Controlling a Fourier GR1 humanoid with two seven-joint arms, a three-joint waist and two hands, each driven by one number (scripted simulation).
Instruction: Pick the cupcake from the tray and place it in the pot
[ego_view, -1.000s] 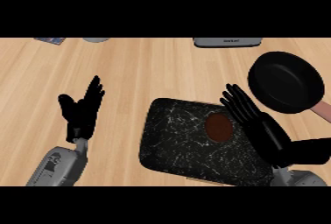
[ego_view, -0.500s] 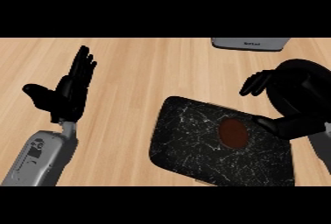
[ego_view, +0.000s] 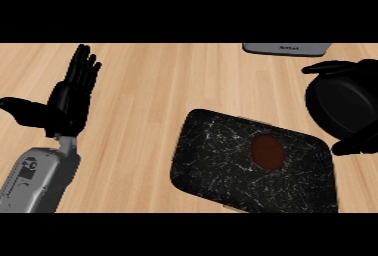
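Nearest, toward five o'clock, the cupcake is sitting untouched on the dark tray, so the pick is not yet underway; at nine o'clock the left hand is resting with fingers straight and spread. Farther, at three o'clock, the right hand is merging with the black pot, its pose impossible to tell. I judge it is needing to cross to the cupcake, with nothing blocking, while a grey object is lying at one o'clock.
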